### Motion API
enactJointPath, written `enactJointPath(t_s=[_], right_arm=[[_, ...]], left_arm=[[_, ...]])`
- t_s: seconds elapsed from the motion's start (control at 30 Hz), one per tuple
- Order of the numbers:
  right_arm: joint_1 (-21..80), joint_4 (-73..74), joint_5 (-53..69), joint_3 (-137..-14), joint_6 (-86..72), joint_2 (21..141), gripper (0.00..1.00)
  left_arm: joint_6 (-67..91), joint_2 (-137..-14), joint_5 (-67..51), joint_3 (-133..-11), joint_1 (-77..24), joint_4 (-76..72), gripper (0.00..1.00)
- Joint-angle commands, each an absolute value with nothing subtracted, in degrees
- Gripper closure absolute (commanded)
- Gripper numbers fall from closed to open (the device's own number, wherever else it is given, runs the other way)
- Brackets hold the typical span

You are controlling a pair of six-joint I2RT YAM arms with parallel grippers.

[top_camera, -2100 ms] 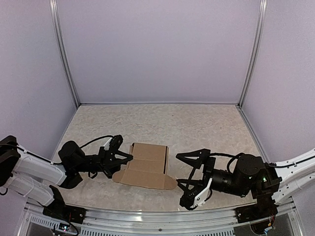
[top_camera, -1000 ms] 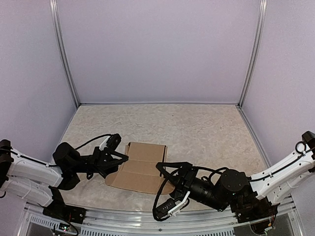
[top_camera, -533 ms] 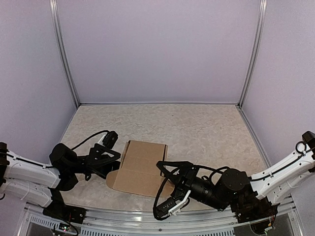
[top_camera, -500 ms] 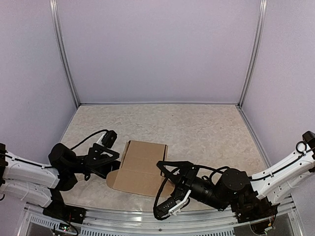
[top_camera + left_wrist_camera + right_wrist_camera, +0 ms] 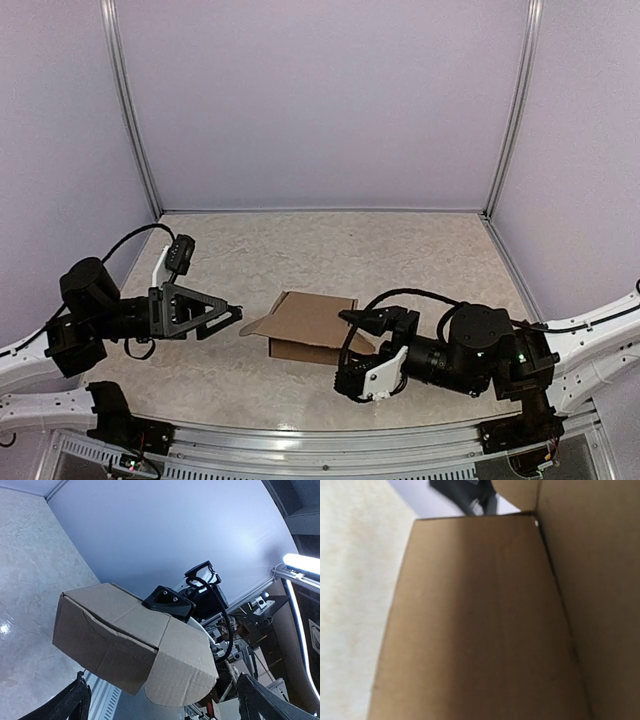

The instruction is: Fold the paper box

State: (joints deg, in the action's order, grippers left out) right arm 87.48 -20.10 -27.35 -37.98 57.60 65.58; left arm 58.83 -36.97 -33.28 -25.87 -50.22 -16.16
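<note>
Box: paper box, plain brown, part-folded into a low hollow shape w/ top panel up; held up above bench by right claw.
Box flaps: one pointed flap sticks out from box's left end; in left wrist view a rounded flap hangs off box's lower corner.
L claw: left claw just left of box, held above bench, pointing at box's left flap.
L claw state: spread wide, nothing gripped; both fingers sit at bottom corners of left wrist view, box apart from them. Tip close to flap, contact can't be told.
R claw: right claw at box's right end, fingers apart w/ box edge between.
R claw contact: upper black finger lies on box's top panel.
R claw state: firm grip or loose, can't tell.
R wrist view: filled w/ cardboard, two panels meeting at a crease; strip of bench left of box.
</note>
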Motion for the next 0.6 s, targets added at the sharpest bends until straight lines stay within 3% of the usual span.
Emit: enactJointPath(t_s=[0.0,0.3,0.57], right_arm=[[83.2,-2.7,-17.1,-41.3,38.8,63.9,0.57],[73.0,0.2,1.6,-38.6,20.6,63.3,0.59],[66.4,-9.6,15.8,-32.5,9.4,66.5,0.60]], left_arm=[[48.6,-34.3,-26.2,-27.6,-50.0,3.1,0.01],[41.6,-38.3,-20.3,-31.7,-55.9,8.5,0.02],[33.3,-46.5,-7.1,-40.5,-63.3,19.0,0.02]])
